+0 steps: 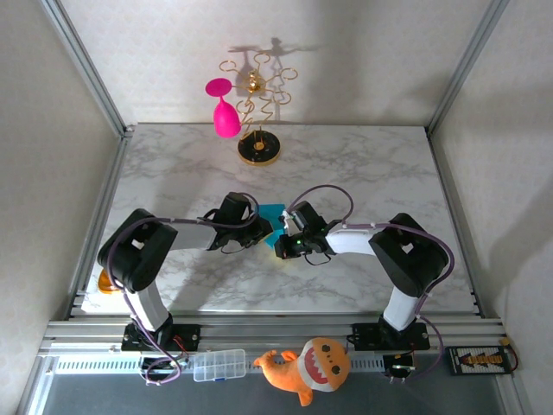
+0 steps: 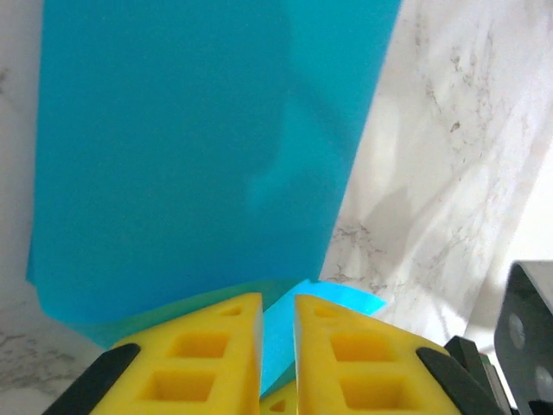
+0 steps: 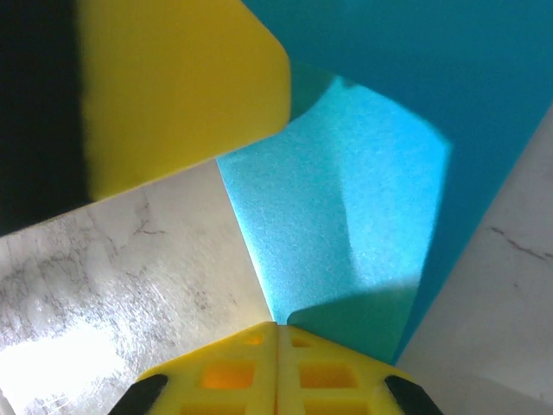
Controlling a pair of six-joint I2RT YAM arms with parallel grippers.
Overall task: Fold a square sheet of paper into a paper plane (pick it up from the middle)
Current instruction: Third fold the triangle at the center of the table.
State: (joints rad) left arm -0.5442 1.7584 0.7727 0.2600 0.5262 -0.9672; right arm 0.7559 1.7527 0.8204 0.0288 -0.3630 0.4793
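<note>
The turquoise square sheet of paper (image 1: 272,213) lies mid-table between my two grippers, one part folded over itself. In the left wrist view the sheet (image 2: 199,156) spreads ahead, and a lighter flap runs under the narrow gap between the yellow fingers. My left gripper (image 1: 266,230) (image 2: 278,303) stands slightly open over that flap. My right gripper (image 1: 283,235) (image 3: 276,327) is shut, with a corner of the paper (image 3: 346,199) pinched at its tips. One yellow finger of the left gripper (image 3: 173,86) shows at the upper left of the right wrist view.
A gold wire stand (image 1: 258,151) and a pink goblet (image 1: 226,117) are at the back of the marble table (image 1: 371,164). An orange plush toy (image 1: 311,367) and a clear plastic box (image 1: 219,365) lie on the near rail.
</note>
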